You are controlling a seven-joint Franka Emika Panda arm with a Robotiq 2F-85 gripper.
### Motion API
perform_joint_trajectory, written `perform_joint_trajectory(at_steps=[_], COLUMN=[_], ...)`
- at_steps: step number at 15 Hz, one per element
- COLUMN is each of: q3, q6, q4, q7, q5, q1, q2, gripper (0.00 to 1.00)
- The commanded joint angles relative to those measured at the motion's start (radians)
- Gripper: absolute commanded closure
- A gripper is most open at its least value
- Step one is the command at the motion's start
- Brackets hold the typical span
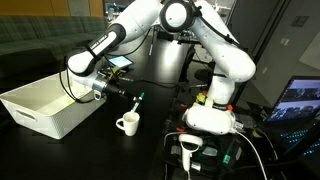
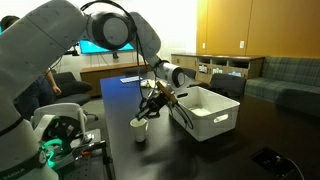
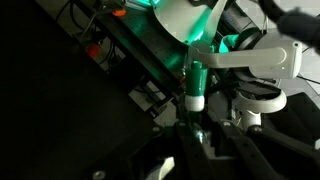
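My gripper (image 1: 103,89) is shut on a green and white marker (image 1: 130,96) and holds it above the dark table, pointing away from the white bin (image 1: 50,108). In the wrist view the marker (image 3: 196,85) sticks out straight ahead between the fingers (image 3: 196,137). A white mug (image 1: 127,123) stands on the table just below and beyond the marker's tip. In an exterior view the marker (image 2: 149,108) slants down from the gripper (image 2: 160,96) towards the mug (image 2: 139,130), its tip just above the rim. The bin (image 2: 205,112) lies right beside the gripper.
The robot's white base (image 1: 212,115) stands at the table's edge with cables around it. A lit screen (image 1: 300,100) sits off to one side. A monitor (image 2: 105,47), a cabinet (image 2: 225,68) and a sofa (image 2: 290,75) stand behind the table.
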Motion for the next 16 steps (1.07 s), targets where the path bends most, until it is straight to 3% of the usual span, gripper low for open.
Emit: perform_joint_trajectory(at_steps=[1, 14, 16], q3=[0.016, -0.011, -0.017], q6=[-0.07, -0.076, -0.061], q4=[0.115, 0.223, 0.214], q7=[0.024, 0.229, 0.267], q5=[-0.027, -0.071, -0.089], q1=[0.014, 0.081, 0.09], q2=[0.07, 0.177, 0.17], gripper=[0.9, 0.93, 0.89])
